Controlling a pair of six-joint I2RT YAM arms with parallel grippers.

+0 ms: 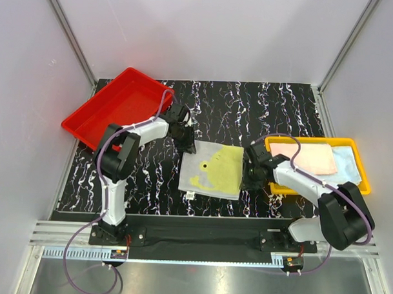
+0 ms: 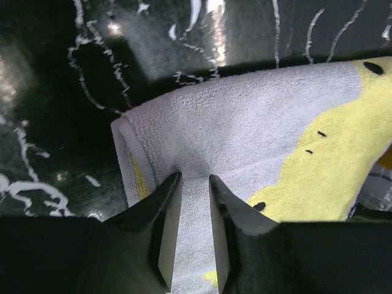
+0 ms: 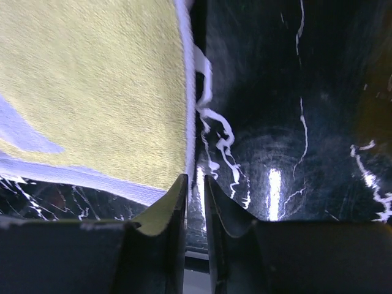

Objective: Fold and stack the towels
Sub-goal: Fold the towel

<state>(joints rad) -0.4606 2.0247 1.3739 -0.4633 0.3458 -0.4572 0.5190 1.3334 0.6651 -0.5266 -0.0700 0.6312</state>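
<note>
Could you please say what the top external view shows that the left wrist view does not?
Only the top external view shows the red tray and the pink towel and pale blue towel in the yellow tray. Only the left wrist view shows the terry weave and rolled hem near its jaws. Both show the grey-and-yellow towel on the black table.

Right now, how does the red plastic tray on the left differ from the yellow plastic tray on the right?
The red plastic tray shows nothing inside; the yellow plastic tray holds a pink towel and a pale blue towel. The red tray sits skewed to the table edge, the yellow one nearly square. Both are shallow rectangular trays.
</note>
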